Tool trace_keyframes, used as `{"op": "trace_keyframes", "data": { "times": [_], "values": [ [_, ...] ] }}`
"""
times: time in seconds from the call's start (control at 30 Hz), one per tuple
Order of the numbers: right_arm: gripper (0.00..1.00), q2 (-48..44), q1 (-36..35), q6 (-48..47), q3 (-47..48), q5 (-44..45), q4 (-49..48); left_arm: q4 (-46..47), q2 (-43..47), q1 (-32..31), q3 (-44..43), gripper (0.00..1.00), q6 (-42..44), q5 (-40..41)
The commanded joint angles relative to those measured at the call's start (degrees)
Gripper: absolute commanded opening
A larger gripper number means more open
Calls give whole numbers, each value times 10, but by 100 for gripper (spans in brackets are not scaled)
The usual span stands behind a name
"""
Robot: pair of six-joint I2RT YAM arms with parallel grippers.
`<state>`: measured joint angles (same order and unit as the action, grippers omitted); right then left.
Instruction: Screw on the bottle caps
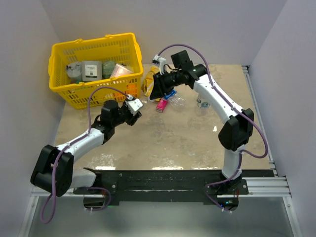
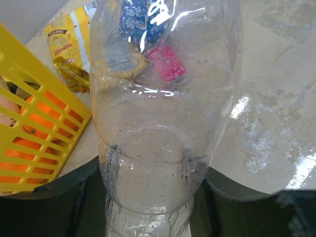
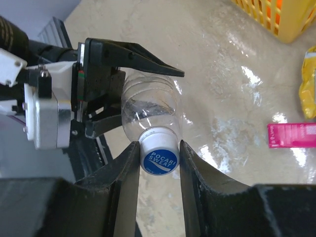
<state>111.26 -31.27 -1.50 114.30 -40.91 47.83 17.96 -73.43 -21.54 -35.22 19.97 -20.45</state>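
My left gripper (image 1: 134, 107) is shut on the body of a clear bottle (image 2: 158, 148), which fills the left wrist view; its jaws press both sides low on the bottle. In the right wrist view the bottle (image 3: 148, 106) points its neck at the camera, with a whitish cap with a blue top (image 3: 159, 154) on it. My right gripper (image 3: 159, 159) is shut on that cap, one finger on each side. The right gripper (image 1: 157, 89) is just beyond the left one. Another clear bottle (image 1: 177, 101) lies behind them, and a third (image 1: 202, 102) to its right.
A yellow basket (image 1: 94, 49) with items stands at the back left, close to the left arm. A yellow snack packet (image 1: 148, 81) and a pink packet (image 1: 162, 104) lie beside the grippers. A small whitish object (image 1: 215, 129) lies near the right arm.
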Motion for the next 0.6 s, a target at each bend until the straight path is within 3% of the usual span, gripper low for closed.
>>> {"op": "trace_keyframes", "data": {
  "times": [0.0,0.07,0.1,0.17,0.23,0.27,0.37,0.47,0.57],
  "values": [
    [0,-1,-8,126,-37,-98,32,63,-9,6,-43,0,17,130],
    [0,-7,11,115,-29,-75,23,40,-7,6,-42,0,19,117],
    [19,-13,22,113,-6,-61,19,32,-6,8,-42,0,7,110],
    [43,-18,51,89,23,-32,19,4,-4,17,-42,0,-30,70],
    [50,-41,80,88,27,-38,-1,-8,-5,45,-38,0,-111,32],
    [54,-53,88,102,11,-70,-59,-6,-7,56,-34,0,-138,-34],
    [68,-104,98,141,-75,-80,-191,54,-8,89,-6,0,-236,-131],
    [85,-121,86,177,-133,-67,-268,103,-5,93,7,0,-294,-153],
    [93,-98,60,175,-115,-58,-283,127,1,91,2,0,-310,-179]
  ]
}}
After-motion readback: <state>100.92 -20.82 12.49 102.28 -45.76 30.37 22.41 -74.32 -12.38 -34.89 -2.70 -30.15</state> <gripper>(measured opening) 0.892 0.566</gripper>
